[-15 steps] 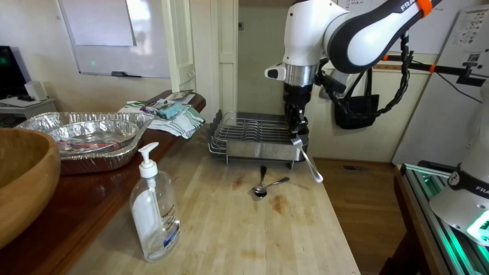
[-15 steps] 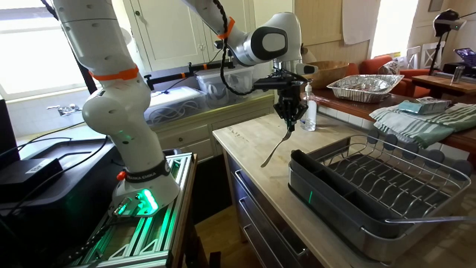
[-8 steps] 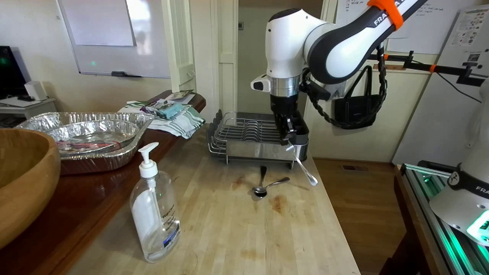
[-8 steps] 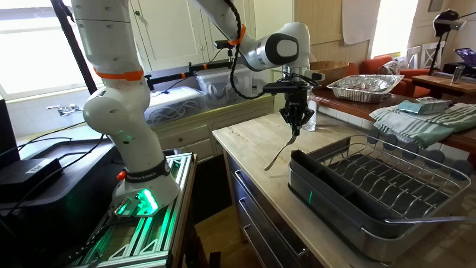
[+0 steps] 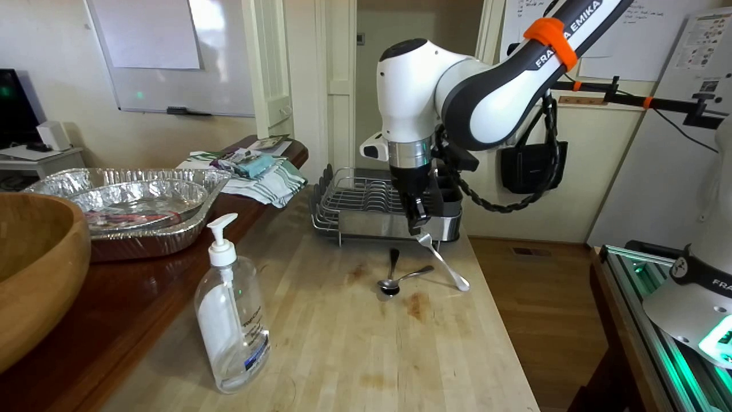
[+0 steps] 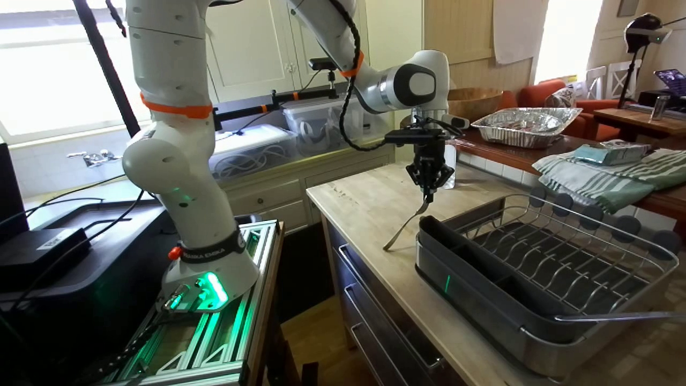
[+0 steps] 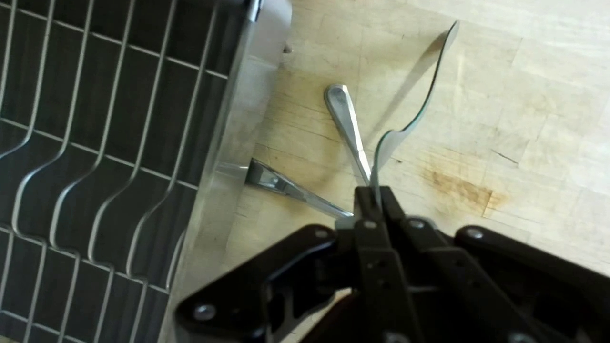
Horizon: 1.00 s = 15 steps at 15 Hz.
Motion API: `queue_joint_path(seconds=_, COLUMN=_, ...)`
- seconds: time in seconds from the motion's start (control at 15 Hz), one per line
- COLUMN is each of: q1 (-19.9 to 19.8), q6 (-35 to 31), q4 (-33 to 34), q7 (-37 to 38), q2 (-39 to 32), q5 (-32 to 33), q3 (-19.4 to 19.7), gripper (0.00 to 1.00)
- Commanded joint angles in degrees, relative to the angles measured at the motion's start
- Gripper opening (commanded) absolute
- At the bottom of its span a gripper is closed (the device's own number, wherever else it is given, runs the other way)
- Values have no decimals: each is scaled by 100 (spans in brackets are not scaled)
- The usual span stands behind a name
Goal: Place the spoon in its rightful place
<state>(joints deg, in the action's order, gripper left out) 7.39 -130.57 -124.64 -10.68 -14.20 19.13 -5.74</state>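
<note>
Metal suggests that the first spoon [image 5: 393, 265] and the second spoon [image 5: 414, 273] should both handle as light, stiff and hard to break, yet smooth enough to swivel in a loose pinch. You would do best to grip one across its slim handle, near the balance point, with a finger on each side; pinching at the bowls would likely drag both along.

They lie on the pale wooden counter [image 5: 366, 349], near the steel front of the dish rack [image 5: 372, 224]. You are asked to place one spoon, and you cannot tell here which of the two is meant. Their bowls sit together and seem to overlap; the first spoon's handle runs toward the rack, the second's toward the counter's edge.

In an exterior view both are short, dark and silvery by turns, with glossy bowls that catch a bright spot. From the wrist, their handles show as tapered, widening toward their ends, while the bowls are mostly hidden behind your gripper [image 7: 376, 194].

Your gripper has its jaws pressed together on a fork [image 5: 446, 265], near the tines, not on a spoon. The fork's handle slants down toward the wood; you cannot tell whether its tip touches. You probably need to release the fork before taking a spoon.
</note>
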Motion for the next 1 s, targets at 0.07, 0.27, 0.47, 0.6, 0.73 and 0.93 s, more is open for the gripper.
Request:
queue_joint_path(seconds=0.07, q1=106, q6=-12, q4=325, q7=178, q2=-386, q5=69, q3=-9, gripper=1)
queue_joint_path(seconds=0.27, q1=162, q6=-187, q4=404, q7=310, q2=-523, q5=143, q3=17, gripper=1)
queue_joint_path(seconds=0.47, q1=193, q6=-314, q4=476, q7=430, q2=-666, q5=135, q3=34, gripper=1)
queue_joint_path(seconds=0.6, q1=210, q6=-430, q4=508, q7=513, q2=-750, q5=143, q3=49, gripper=1)
queue_joint_path(seconds=0.73, q1=227, q6=-650, q4=518, q7=622, q2=-827, q5=170, q3=78, gripper=1)
queue_joint_path(seconds=0.93, q1=231, q6=-979, q4=517, q7=693, q2=-928, q5=111, q3=100, gripper=1)
